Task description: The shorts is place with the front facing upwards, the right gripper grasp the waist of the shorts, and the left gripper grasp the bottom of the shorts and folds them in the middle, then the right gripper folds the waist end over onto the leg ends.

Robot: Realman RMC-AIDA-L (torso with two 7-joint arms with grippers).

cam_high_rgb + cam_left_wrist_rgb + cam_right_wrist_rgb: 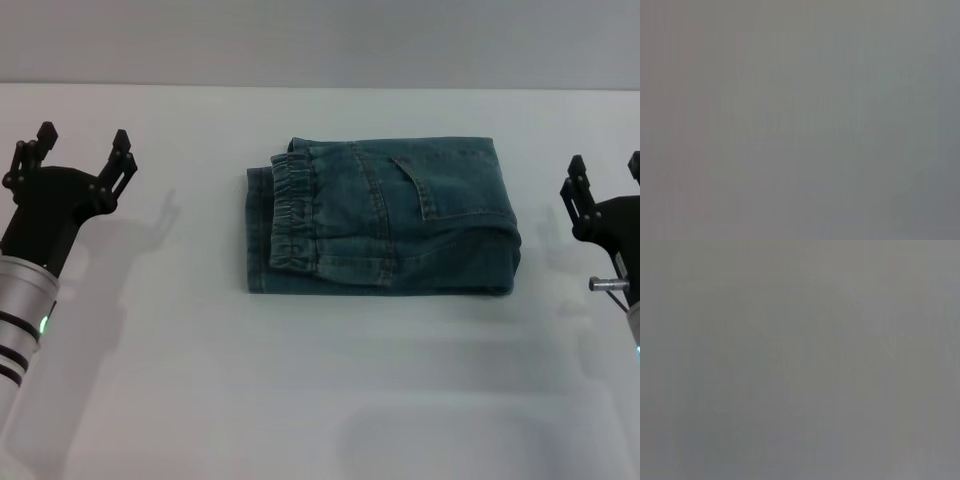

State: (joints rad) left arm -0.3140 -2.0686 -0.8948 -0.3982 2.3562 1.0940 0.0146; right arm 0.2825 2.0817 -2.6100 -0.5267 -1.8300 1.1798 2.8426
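Note:
The denim shorts [385, 215] lie folded into a compact rectangle in the middle of the white table [320, 400]. The puckered elastic waist [290, 210] rests on top at the left side, over the leg ends [258, 232], whose edge shows just beyond it. A back pocket faces up. My left gripper [83, 140] stands open at the far left, well away from the cloth. At the far right edge, my right gripper [606, 168] is open and holds nothing. Both wrist views show only plain grey surface.
The white table stretches around the shorts on all sides, with its back edge [320, 86] meeting a grey wall.

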